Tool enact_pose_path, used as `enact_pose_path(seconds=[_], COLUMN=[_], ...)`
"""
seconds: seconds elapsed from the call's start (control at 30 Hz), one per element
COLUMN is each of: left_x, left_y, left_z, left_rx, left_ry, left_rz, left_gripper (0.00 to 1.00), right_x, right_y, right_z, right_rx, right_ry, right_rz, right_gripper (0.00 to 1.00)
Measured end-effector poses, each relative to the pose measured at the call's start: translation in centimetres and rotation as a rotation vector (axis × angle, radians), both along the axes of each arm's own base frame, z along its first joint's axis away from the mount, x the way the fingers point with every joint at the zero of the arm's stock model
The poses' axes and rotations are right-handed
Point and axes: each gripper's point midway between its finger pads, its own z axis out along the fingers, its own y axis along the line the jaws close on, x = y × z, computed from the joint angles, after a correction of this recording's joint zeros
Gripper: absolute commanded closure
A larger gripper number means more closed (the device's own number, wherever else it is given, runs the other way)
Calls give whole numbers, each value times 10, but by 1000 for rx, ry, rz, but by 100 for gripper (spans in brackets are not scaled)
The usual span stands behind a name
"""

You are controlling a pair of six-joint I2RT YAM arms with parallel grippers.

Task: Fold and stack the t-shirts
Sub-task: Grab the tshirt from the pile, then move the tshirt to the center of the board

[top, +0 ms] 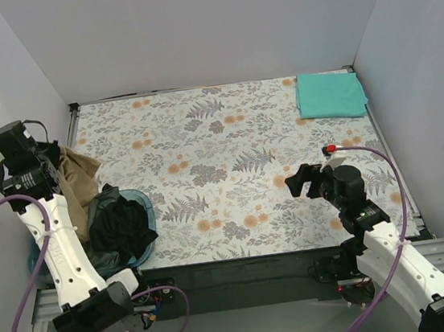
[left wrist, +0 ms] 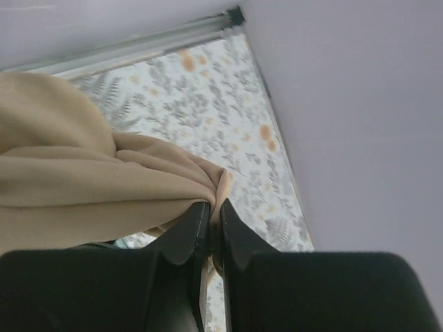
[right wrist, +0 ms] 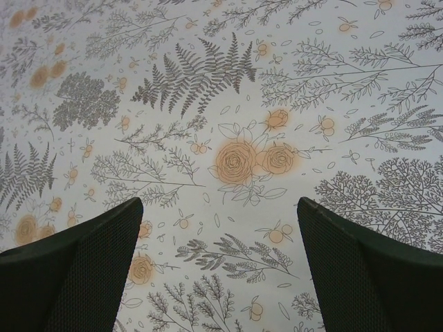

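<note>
The left claw [left wrist: 214,220] is pinching the tan t-shirt [left wrist: 76,173] by a thin bunched edge, its jaws closed on the cloth with almost no gap between them; the hold is looking shallow, so the fabric may be slipping free if the arm is swinging quickly toward the middle of the bench [top: 227,145]; the shirt is hanging in a crumpled drape at the bench's left edge, just beside the blue basket [top: 148,201], and its lower end may be catching on the rim or dragging the dark cloth [top: 120,223] out of the basket with it; held at one point only, it is likely to be landing in a heap rather than flat; the right claw [right wrist: 220,207] is hovering wide open and empty over the floral bench, well apart from the shirt, so it is giving no support. The tan shirt is looking soft and plain, gathered into deep folds, with no sleeve or collar readable; the teal t-shirt [top: 329,94] is lying folded flat in the far right corner of the bench; no white shirt is showing.
</note>
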Motion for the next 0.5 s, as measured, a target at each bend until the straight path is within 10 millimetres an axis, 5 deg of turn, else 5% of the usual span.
enact_pose_path(seconds=[0.2,0.5], left_x=[51,86], left_y=[-53,-229], left_z=[40,73], left_rx=[-4,75], left_ry=[-134,-227], left_rz=[-293,-820], left_gripper=[100,100], right_x=[0,-2], right_y=[0,1], right_z=[8,23], right_rx=[10,32], right_ry=[-29,-87], right_rz=[0,9], right_gripper=[2,2])
